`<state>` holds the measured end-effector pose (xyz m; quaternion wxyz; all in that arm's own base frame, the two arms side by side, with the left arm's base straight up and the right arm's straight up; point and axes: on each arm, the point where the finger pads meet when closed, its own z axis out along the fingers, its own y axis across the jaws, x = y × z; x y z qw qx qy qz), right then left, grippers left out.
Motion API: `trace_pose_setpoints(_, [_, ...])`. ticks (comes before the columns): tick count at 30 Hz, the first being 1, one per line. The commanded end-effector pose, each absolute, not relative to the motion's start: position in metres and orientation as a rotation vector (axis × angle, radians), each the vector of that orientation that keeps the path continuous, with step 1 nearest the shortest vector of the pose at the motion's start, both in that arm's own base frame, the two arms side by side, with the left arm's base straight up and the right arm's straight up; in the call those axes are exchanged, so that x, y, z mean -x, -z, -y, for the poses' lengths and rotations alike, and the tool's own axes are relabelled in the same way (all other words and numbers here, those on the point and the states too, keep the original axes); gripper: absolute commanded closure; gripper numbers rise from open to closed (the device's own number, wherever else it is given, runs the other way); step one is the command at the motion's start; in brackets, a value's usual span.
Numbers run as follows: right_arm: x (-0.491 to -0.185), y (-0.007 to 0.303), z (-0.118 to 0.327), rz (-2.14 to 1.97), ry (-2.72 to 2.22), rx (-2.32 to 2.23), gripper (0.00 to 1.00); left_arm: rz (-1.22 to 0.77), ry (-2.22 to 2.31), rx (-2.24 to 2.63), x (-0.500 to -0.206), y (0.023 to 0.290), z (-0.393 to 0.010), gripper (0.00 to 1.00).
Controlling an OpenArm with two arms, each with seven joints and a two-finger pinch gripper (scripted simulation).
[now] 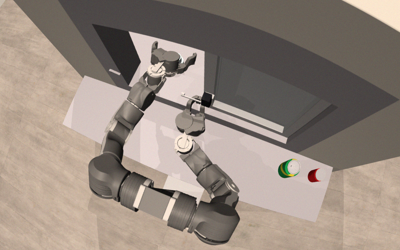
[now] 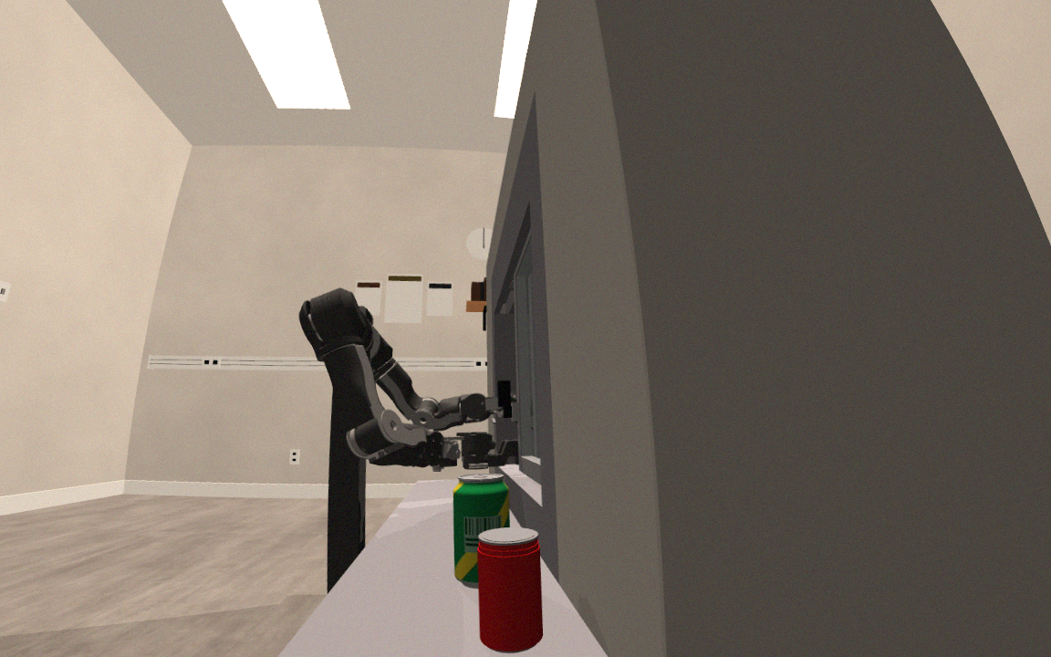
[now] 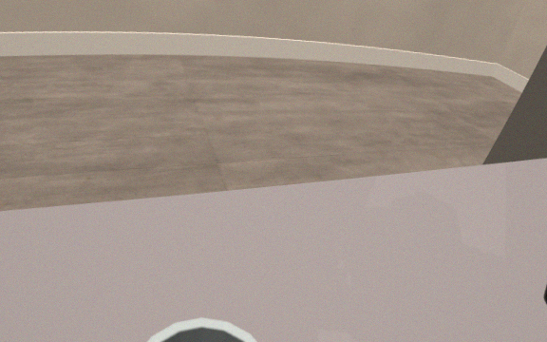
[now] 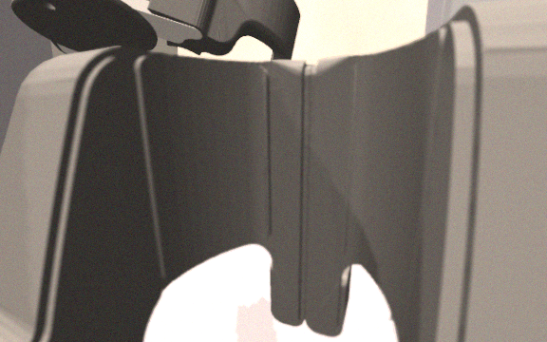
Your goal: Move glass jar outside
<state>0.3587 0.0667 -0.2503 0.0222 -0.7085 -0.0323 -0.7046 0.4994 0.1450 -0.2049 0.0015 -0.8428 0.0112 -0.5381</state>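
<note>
The glass jar shows only as a pale rim over the outside shelf; my left hand hides most of it in the top view. The left gripper is wide open, reaching through the window opening above the jar; one dark finger shows at the right edge of the left wrist view. The clear pane stands slid open to the right. The right gripper is shut with nothing between its fingers, its tips beside the handle's black block.
A green can and a red can stand at the right end of the inside shelf. The window's dark left jamb is close to the left hand. The pale sill strip runs under the pane.
</note>
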Motion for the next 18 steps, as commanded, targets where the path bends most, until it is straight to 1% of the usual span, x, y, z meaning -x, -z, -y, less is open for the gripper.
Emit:
trace_pose_setpoints(1, [-0.361, 0.248, -0.065, 0.090, 2.189, 2.196, 1.00, -0.023, 1.697, 2.635, -0.501, 0.198, -0.147, 0.00])
trace_pose_setpoints(11, [-0.364, 0.248, -0.061, 0.075, 2.193, 2.206, 1.00, -0.016, 1.696, 2.632, -0.501, 0.185, -0.149, 0.00])
trace_pose_setpoints(18, [-0.361, 0.248, -0.065, 0.090, 2.189, 2.196, 1.00, -0.023, 1.694, 2.637, -0.501, 0.187, -0.148, 0.00])
